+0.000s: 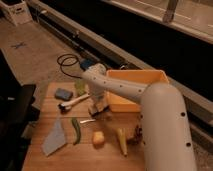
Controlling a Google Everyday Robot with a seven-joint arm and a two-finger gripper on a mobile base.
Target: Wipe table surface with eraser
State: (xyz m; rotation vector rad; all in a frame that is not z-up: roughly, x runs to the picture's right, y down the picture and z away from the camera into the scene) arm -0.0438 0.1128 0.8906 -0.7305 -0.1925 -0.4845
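The table surface [50,160] is a light brown wooden plank top filling the lower left. My white arm reaches in from the lower right, bends over the table and points down. The gripper [97,109] is at the tabletop just in front of the orange bin. A small pale-faced block, apparently the eraser [94,112], shows at the gripper's tip, touching the table; the gripper hides most of it.
An orange bin [150,77] stands at the table's back right. A blue sponge [63,93] and a white-handled brush [75,101] lie left of the gripper. A grey cloth [54,139], a green pod [76,130], a yellow piece [98,138] and a banana [121,140] lie nearer.
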